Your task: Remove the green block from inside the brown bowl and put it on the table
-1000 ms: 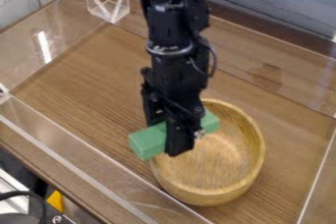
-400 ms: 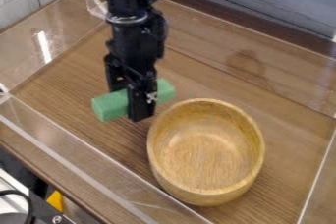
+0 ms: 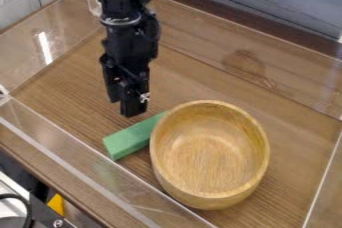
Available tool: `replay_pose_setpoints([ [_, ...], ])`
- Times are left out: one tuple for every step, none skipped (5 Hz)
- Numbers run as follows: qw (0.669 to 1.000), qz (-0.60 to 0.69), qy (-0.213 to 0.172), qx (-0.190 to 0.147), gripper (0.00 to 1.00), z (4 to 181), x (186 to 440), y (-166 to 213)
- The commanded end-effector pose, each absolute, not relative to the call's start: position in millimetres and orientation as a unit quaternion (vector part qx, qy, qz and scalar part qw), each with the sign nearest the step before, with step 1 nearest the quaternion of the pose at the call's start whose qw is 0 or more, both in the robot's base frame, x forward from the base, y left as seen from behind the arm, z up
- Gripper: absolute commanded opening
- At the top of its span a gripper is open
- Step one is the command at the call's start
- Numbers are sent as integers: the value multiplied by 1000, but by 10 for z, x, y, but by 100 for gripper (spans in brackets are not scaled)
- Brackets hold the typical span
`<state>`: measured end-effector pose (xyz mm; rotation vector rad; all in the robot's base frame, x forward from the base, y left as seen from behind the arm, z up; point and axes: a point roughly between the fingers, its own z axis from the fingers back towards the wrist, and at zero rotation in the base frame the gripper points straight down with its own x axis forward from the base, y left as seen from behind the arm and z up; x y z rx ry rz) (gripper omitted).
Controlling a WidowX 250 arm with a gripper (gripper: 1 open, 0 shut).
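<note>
tool point(image 3: 130, 100) hangs open, empty (green block point(image 3: 132, 137) on table point(image 3: 254, 77)).

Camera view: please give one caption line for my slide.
Black gripper open above flat green block lying on wood-grain table beside empty tan wooden bowl.

Green block point(image 3: 131, 138) – flat, beside bowl point(image 3: 211, 153)
</note>
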<state>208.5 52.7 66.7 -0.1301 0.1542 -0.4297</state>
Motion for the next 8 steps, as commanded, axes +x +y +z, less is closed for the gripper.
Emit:
replay_pose_setpoints([
  [966, -244, 64, -50, 100, 643, 2165, 625],
  [970, -228, 65, -47, 100, 576, 2104, 576],
  [974, -215, 66, -41, 100, 497, 2050, 543],
  [973, -219, 68, -36, 100, 339, 1969, 579],
  [972, -222, 70, -31, 100, 223, 1905, 598],
  [971, -226, 68, -31, 0, 264, 1843, 600],
  [970, -230, 67, -30, 0, 316, 1783, 598],
  [975, -210, 63, -31, 0, 324, 1821, 571],
])
